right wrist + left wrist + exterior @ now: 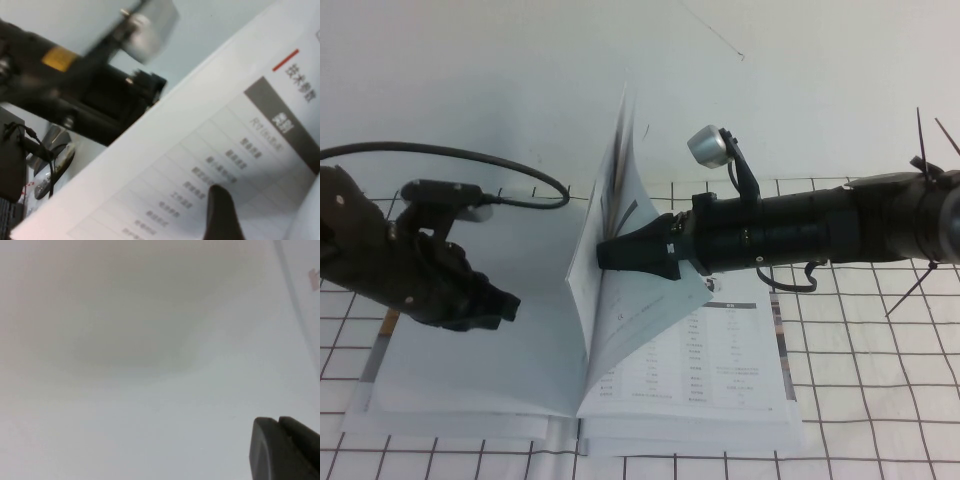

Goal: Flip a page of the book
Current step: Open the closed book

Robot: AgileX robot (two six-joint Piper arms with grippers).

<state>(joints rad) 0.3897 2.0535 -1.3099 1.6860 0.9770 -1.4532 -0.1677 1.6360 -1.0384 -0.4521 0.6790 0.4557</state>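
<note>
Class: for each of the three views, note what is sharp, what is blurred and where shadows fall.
High view: sharp; the right gripper lifts the page, the left gripper shadows the book. Left wrist view: soft blank white, one dim shadow, a fingertip at the corner. Right wrist view: fairly sharp printed table, blurred arm.
</note>
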